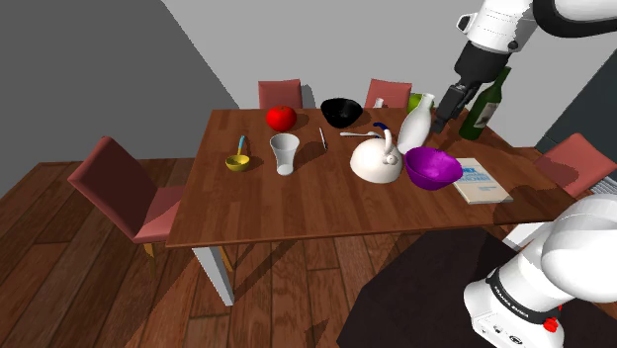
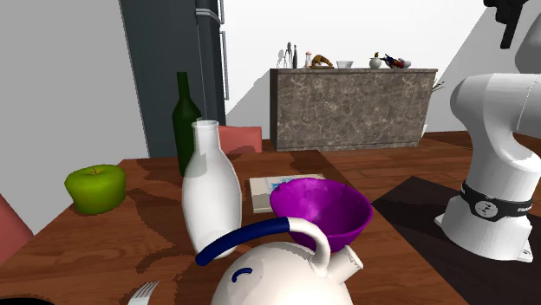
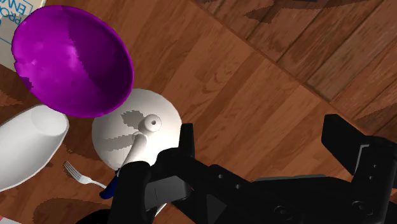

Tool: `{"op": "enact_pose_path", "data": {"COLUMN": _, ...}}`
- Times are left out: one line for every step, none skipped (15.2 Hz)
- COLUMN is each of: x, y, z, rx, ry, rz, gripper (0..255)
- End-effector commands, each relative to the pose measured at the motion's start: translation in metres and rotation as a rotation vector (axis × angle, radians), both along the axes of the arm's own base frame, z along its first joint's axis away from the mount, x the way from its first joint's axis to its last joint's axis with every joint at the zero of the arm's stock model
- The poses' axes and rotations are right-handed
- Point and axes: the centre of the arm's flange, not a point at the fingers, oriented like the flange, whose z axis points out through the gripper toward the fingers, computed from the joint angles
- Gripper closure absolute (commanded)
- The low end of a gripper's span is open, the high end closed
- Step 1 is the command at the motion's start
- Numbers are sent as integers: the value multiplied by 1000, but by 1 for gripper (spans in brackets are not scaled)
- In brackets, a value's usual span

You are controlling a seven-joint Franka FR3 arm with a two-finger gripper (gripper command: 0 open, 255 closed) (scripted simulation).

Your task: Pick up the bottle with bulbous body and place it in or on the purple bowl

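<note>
Currently the gripper (image 1: 447, 117) is hovering above the table (image 1: 257, 198) with its fingers apart, holding nothing.
The white bulbous bottle (image 1: 416, 125) is standing upright just beside the purple bowl (image 1: 432, 167), with the white kettle (image 1: 374, 161) near its other side. In the wrist view the gripper is sitting off to one side of the bottle's neck, probably lining up a descent with jaws wide enough to clear it. The green bottle (image 1: 483, 111) is standing well away from the hand, so a knock looks unlikely.
</note>
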Motion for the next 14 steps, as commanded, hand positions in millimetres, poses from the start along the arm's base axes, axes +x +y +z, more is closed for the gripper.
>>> {"op": "enact_pose_path", "data": {"x": 0, "y": 0, "z": 0, "rx": 0, "ry": 0, "rz": 0, "gripper": 0}}
{"op": "enact_pose_path", "data": {"x": 8, "y": -11, "z": -3, "rx": 0, "ry": 2, "rz": -3, "gripper": 0}}
{"op": "enact_pose_path", "data": {"x": 15, "y": -21, "z": -5, "rx": 0, "ry": 4, "rz": -6, "gripper": 0}}
{"op": "enact_pose_path", "data": {"x": 23, "y": -32, "z": -8, "rx": -1, "ry": 6, "rz": -9, "gripper": 0}}
{"op": "enact_pose_path", "data": {"x": 30, "y": -43, "z": -11, "rx": -1, "ry": 9, "rz": -12, "gripper": 0}}
{"op": "enact_pose_path", "data": {"x": 37, "y": -53, "z": -14, "rx": -1, "ry": 11, "rz": -15, "gripper": 0}}
{"op": "enact_pose_path", "data": {"x": 45, "y": -64, "z": -17, "rx": -1, "ry": 13, "rz": -18, "gripper": 0}}
{"op": "enact_pose_path", "data": {"x": 52, "y": -75, "z": -19, "rx": -1, "ry": 15, "rz": -21, "gripper": 0}}
{"op": "enact_pose_path", "data": {"x": 59, "y": -86, "z": -22, "rx": -1, "ry": 17, "rz": -25, "gripper": 0}}
{"op": "enact_pose_path", "data": {"x": 67, "y": -97, "z": -25, "rx": -2, "ry": 19, "rz": -28, "gripper": 0}}
{"op": "enact_pose_path", "data": {"x": 74, "y": -107, "z": -28, "rx": -2, "ry": 21, "rz": -31, "gripper": 0}}
{"op": "enact_pose_path", "data": {"x": 81, "y": -118, "z": -31, "rx": -2, "ry": 23, "rz": -34, "gripper": 0}}
{"op": "enact_pose_path", "data": {"x": 88, "y": -129, "z": -34, "rx": -2, "ry": 26, "rz": -37, "gripper": 0}}
{"op": "enact_pose_path", "data": {"x": 95, "y": -140, "z": -37, "rx": -2, "ry": 28, "rz": -40, "gripper": 0}}
